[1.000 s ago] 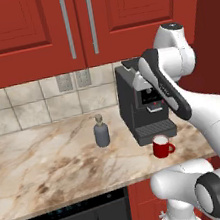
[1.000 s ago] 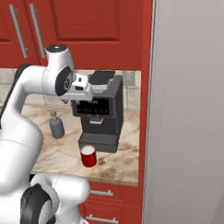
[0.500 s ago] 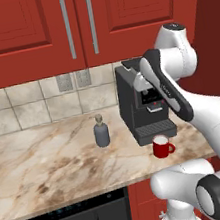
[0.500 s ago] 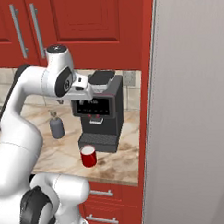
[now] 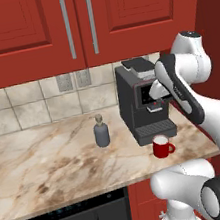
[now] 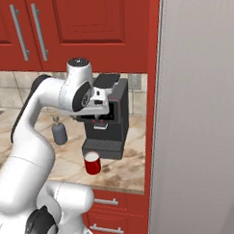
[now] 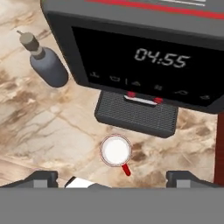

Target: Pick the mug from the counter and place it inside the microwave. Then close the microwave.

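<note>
While my arm point(image 5: 179, 90) hangs high in front of the coffee machine point(image 5: 140, 104), I see the pincer point(image 7: 111, 179) spread wide with nothing between its fingertips point(image 7: 41, 178), the two dark tips sitting far apart at the bottom of the hand view. Looking down along the hand, I have the mug point(image 7: 116, 151) below and between those tips, upright on the marbled surface point(image 7: 52, 122), its white inside facing up and its red handle pointing toward the camera's lower edge. From the base cameras the mug point(image 5: 162, 147) stands just in front of the coffee machine's drip tray point(image 5: 155, 131), close to the front edge of the surface point(image 5: 60, 166). I cannot say whether it touches the tray; in the hand view there is a thin strip of stone between them. A grey soap dispenser bottle point(image 5: 101, 131) stands to the left of the machine, well apart from the mug. The machine's dark front panel point(image 7: 144, 61) shows a lit clock display. Red cabinets point(image 5: 77, 23) run above the tiled backsplash point(image 5: 30, 105).
</note>
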You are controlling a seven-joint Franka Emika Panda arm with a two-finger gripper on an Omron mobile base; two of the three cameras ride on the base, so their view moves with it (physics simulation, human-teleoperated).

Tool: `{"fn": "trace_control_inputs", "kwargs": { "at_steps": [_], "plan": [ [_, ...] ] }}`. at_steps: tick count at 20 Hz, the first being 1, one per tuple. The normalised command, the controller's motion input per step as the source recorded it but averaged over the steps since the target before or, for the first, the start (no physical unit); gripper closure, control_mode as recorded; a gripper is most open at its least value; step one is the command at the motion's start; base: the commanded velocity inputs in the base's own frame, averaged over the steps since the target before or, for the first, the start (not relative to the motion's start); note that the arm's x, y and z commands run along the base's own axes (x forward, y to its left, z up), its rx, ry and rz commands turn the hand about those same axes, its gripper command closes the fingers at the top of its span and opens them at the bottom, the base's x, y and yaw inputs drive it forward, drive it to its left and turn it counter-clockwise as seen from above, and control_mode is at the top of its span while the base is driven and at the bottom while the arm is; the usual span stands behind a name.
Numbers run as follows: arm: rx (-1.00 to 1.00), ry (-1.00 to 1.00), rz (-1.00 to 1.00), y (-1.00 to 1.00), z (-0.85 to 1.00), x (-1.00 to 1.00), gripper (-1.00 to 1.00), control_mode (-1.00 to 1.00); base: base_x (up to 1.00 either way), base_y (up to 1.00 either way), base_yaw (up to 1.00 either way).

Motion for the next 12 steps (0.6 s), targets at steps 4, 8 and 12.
{"fn": "trace_control_inputs", "kwargs": {
  "at_steps": [4,8,12],
  "plan": [
    [-0.05,0.12,0.01,-0.47,-0.39,-0.23,-1.0,-1.0,0.0,0.0,0.0],
    [-0.04,0.18,0.0,-0.14,-0.28,-0.17,-1.0,-1.0,0.0,0.0,0.0],
    [-0.01,0.19,0.0,0.0,-0.13,-0.02,-1.0,-1.0,0.0,0.0,0.0]
  ]
}}
